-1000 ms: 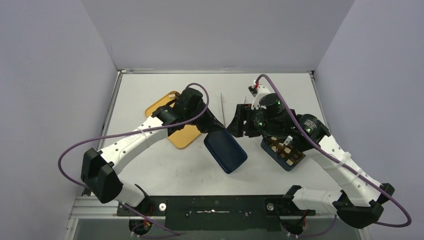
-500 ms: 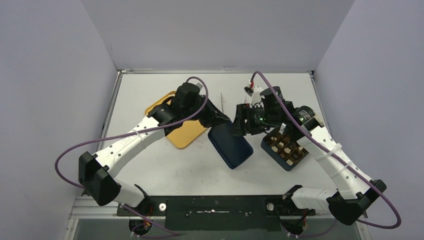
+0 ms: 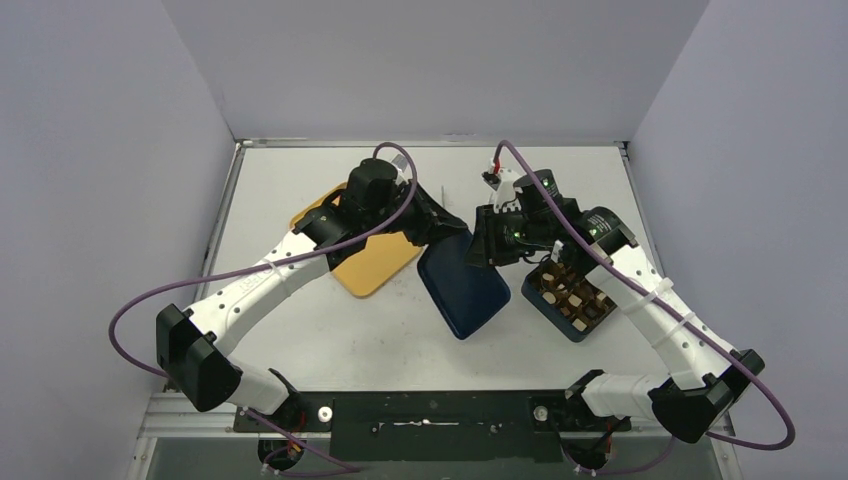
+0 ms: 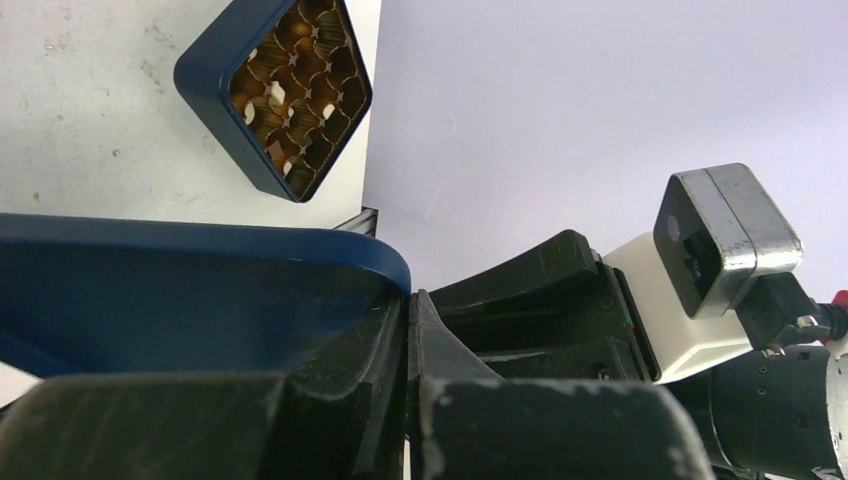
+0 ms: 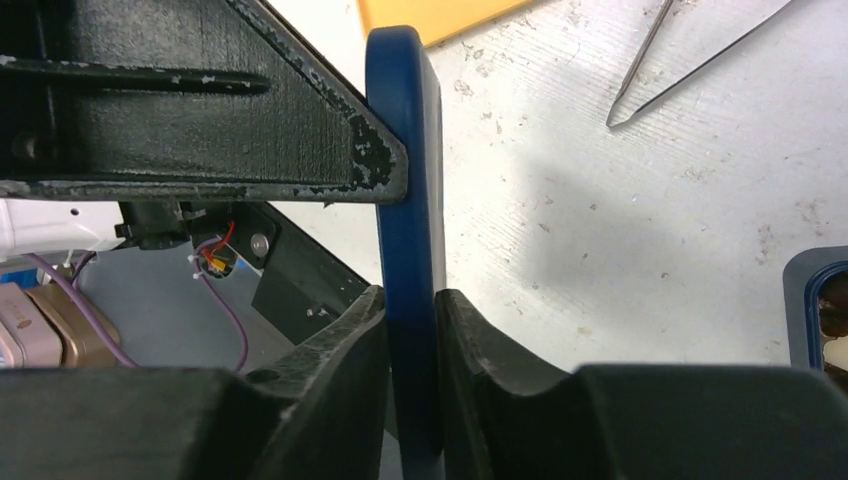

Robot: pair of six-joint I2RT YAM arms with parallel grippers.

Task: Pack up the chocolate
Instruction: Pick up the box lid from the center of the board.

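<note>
Closing since a second ago, the right gripper (image 5: 411, 310) pinches the rounded rim of the smooth navy lid (image 3: 462, 290); the left gripper (image 4: 408, 310) beside it clamps the same lid; chocolate (image 3: 570, 298) sits in crinkled gold cells of the navy box (image 3: 573, 336) alongside.

Pale lavender walls (image 3: 430, 60) rise beyond and beside the right pincer (image 3: 478, 244); a scuffed white tabletop (image 3: 330, 330) lies beneath.

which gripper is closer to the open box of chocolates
Right. The right gripper clamps the blue lid beside the box; the left gripper holds the lid's other side, farther away.
</note>
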